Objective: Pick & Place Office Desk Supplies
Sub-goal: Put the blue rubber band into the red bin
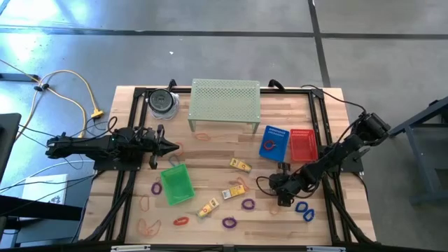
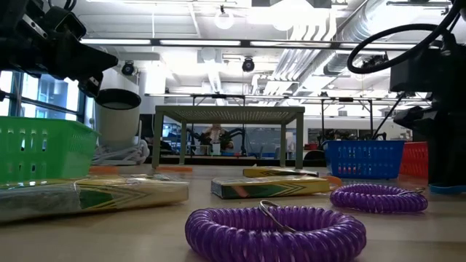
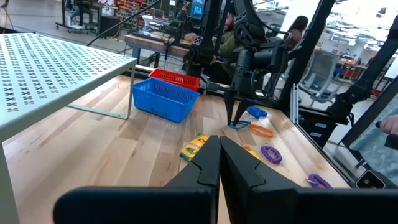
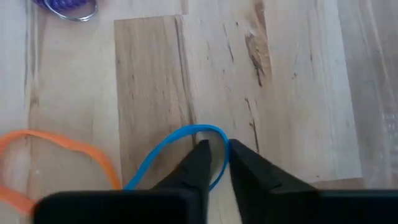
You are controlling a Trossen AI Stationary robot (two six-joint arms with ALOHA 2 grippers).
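Note:
My right gripper [image 4: 219, 155] points down at the table near its right near corner [image 1: 283, 199], shut on a thin blue loop [image 4: 186, 132]. An orange loop [image 4: 56, 148] and a purple coiled loop [image 4: 67, 9] lie flat beside it. More purple [image 1: 248, 204], blue [image 1: 304, 209], red [image 1: 180, 220] and orange [image 1: 145, 204] loops and three yellow packets [image 1: 240, 164] lie flat on the table. My left gripper [image 3: 219, 155] is shut on nothing and hovers above the table just beyond the green basket [image 1: 175, 184]. My right gripper pinches one strand of the blue loop at its curved end [image 4: 221, 138] between the two fingers. One fingertip [image 4: 200, 152] stands inside the loop and the other outside. The fingers come from above, pointing down. The rest of the loop [image 4: 146, 167] lies slack on the table.
A pale-green perforated shelf [image 1: 225, 100] stands on its legs at the far edge, with a round container [image 1: 162, 103] left of it. A blue basket [image 1: 274, 142] and a red basket [image 1: 302, 144] sit beyond my right gripper. People show in the room beyond the table.

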